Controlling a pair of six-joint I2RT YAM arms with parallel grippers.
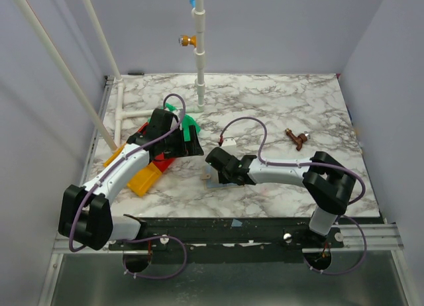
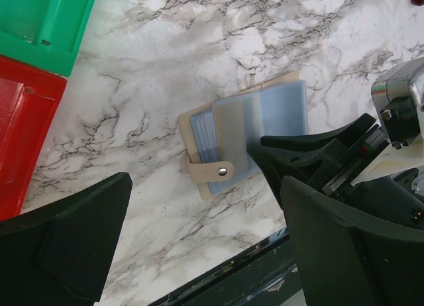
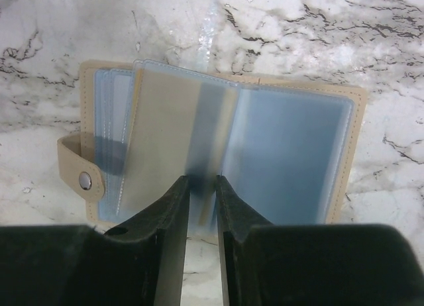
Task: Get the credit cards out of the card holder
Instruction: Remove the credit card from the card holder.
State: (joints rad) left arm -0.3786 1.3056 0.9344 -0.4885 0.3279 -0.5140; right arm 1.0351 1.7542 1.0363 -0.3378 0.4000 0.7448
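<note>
The tan card holder (image 3: pixel 354 147) lies open on the marble, its clear blue sleeves fanned out (image 2: pixel 281 107) (image 1: pixel 209 177). A tan-gold credit card (image 3: pixel 162 134) (image 2: pixel 232 130) sits inside a raised sleeve. My right gripper (image 3: pixel 203 180) (image 1: pixel 218 172) is at the holder's near edge, its jaws a narrow gap apart with a sleeve's edge between the tips; whether they press on it is unclear. The left gripper (image 2: pixel 207 187) (image 1: pixel 191 147) hovers wide open above the holder's strap side, holding nothing.
Green tray (image 2: pixel 40 18) (image 1: pixel 188 122), red tray (image 2: pixel 20 127) and orange tray (image 1: pixel 144 179) lie left of the holder under the left arm. A brown object (image 1: pixel 296 139) lies at the right. A white post (image 1: pixel 199 74) stands at the back. The table's front edge (image 2: pixel 218 279) is close.
</note>
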